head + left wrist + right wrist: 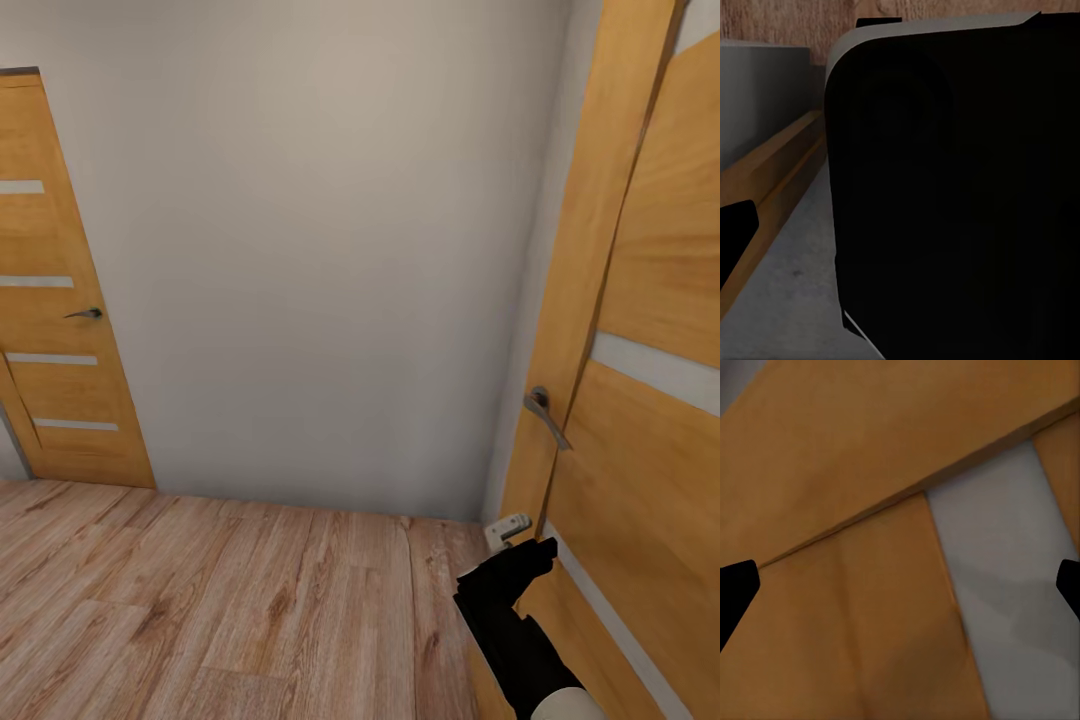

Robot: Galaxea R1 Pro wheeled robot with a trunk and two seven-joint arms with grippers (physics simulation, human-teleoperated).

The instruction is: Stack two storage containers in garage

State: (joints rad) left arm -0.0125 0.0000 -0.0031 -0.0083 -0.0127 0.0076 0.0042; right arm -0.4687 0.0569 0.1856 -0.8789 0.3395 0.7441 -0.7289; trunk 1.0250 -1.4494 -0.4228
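We face a wall [320,250] between two doors; no bins are in sight here. Our right gripper [900,585] is spread wide near the right door [640,400]. Left gripper: we cannot tell. We judge the bins light, thin-walled and smooth; best gripped at the rim.

Soft, even light is cast over the pale wall [320,250], with no hard shadows or glare. The door [855,607] is rendered slightly blurred up close (perhaps from nearness), and the left wrist view is largely darkened.
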